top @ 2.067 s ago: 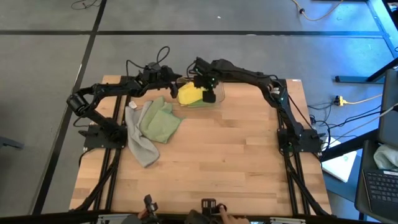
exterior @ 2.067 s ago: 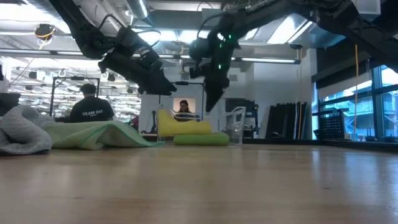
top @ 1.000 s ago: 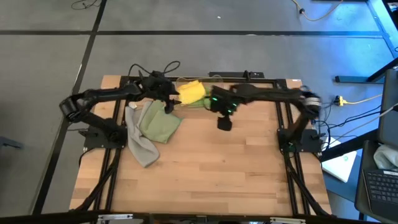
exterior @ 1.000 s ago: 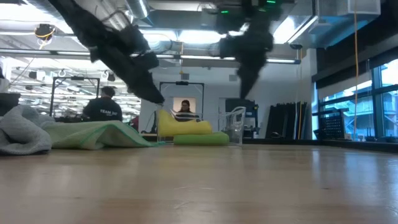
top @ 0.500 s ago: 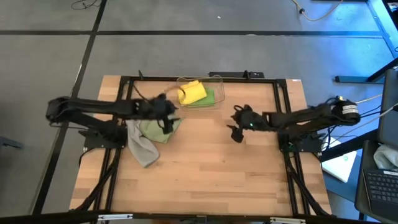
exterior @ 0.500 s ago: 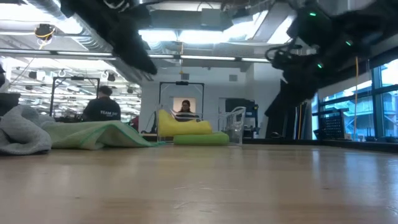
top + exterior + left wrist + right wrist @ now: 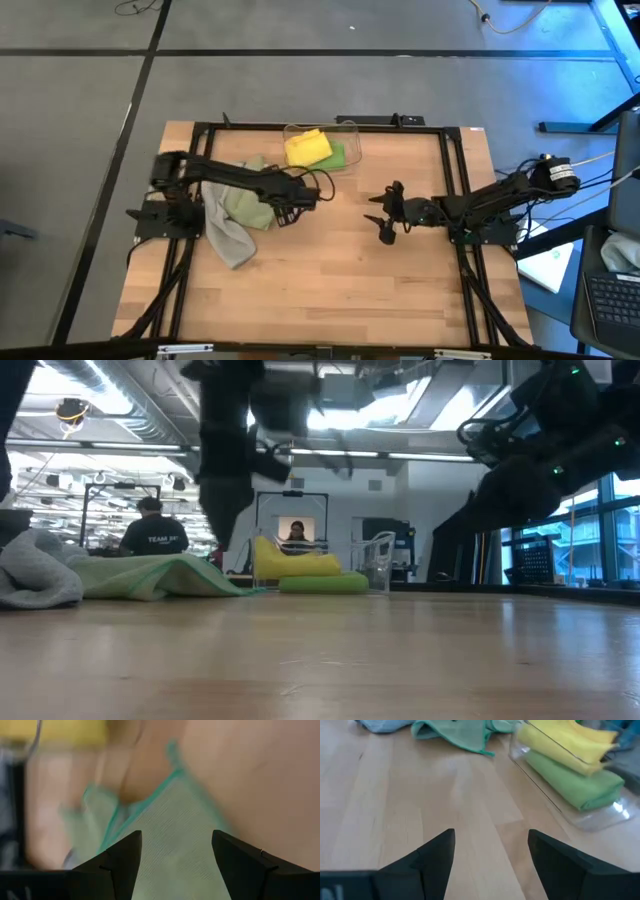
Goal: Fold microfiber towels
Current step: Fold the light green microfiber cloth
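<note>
The pale sage green towel (image 7: 248, 205) lies rumpled on the table's left half, next to the grey towel (image 7: 226, 238), which lies bunched on its near left side. The yellow towel (image 7: 307, 148) rests folded on the bright green towel (image 7: 575, 777) inside the clear bin (image 7: 345, 140) at the far edge. My left gripper (image 7: 175, 865) hovers open, tipped steeply down, over the sage towel's right edge (image 7: 175, 830), clear of it. My right gripper (image 7: 384, 222) stands open over bare wood right of centre, pointing toward the sage towel.
The wooden table (image 7: 330, 290) is bare wood across its near half and between the two grippers. The dark arm frames run along the left and right edges. In the low view a person (image 7: 150, 532) sits in the room beyond the table.
My left gripper has swung from beside the bin toward the near edge, tipping steeply downward over the sage towel. My right gripper has pulled back from the bin toward the right and near edges and come lower. The towels have kept still.
</note>
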`<state>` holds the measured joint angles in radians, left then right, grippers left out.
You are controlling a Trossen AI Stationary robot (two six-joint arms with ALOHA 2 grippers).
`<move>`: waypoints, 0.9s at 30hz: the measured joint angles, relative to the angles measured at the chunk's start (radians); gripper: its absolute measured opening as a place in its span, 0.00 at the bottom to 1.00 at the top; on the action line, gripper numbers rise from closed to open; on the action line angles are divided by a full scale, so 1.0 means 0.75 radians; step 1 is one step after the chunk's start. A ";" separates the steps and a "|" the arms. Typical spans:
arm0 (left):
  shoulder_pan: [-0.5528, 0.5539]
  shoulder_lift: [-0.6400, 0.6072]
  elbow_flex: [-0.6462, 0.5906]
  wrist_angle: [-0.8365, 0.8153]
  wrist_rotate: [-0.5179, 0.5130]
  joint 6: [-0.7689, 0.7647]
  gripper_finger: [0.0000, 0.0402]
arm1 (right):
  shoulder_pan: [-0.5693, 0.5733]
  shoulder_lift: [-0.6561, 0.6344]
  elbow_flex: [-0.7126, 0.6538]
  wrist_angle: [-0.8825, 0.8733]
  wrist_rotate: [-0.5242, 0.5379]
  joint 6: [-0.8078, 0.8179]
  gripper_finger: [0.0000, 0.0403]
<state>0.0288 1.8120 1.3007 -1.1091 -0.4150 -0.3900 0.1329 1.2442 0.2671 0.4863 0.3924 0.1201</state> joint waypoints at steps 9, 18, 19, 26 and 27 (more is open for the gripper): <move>-0.017 0.090 0.042 0.002 0.061 -0.171 0.58 | 0.008 0.000 0.001 0.005 0.031 -0.080 0.63; -0.089 0.081 0.101 -0.003 0.146 -0.180 0.58 | 0.008 0.000 0.002 0.004 0.047 -0.093 0.63; -0.096 0.081 0.089 -0.002 0.145 -0.180 0.58 | 0.008 0.000 0.002 0.004 0.047 -0.092 0.63; -0.103 0.081 -0.002 0.052 0.134 -0.236 0.58 | 0.008 0.001 0.003 0.005 0.047 -0.091 0.63; -0.102 0.081 -0.018 0.092 0.160 -0.236 0.58 | 0.008 0.001 0.003 0.005 0.047 -0.089 0.63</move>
<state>-0.0479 1.8729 1.2875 -1.0402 -0.2947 -0.5668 0.1390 1.2446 0.2691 0.4900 0.4277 0.0536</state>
